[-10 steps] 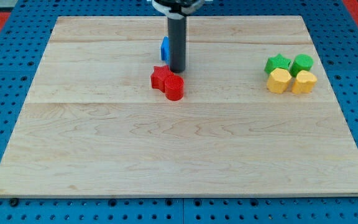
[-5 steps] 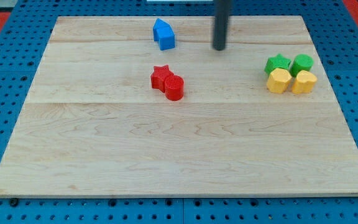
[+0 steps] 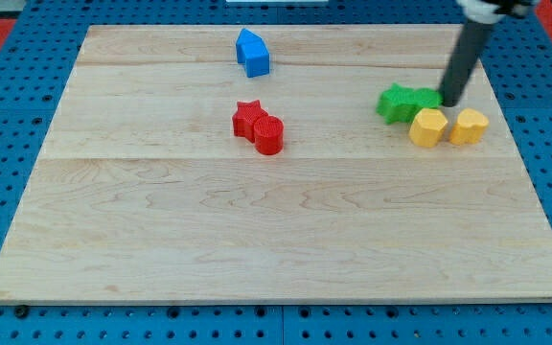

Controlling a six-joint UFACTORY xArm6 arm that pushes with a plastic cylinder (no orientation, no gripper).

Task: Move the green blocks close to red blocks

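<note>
my tip: bare rod end, holding nothing, touching the right side of the green blocks
green blocks: two, touching, just above the yellow blocks
red blocks: star and cylinder, well apart to the view's left
blue block: near top

The straight dark rod is entering from the view's top right corner and leaning down toward the view's left. Only its lower stretch is showing; a pale collar at its upper end is being cut off by the view's top edge. My tip is sitting at table height in the right part of the view, at the rod's lowest point.
</note>
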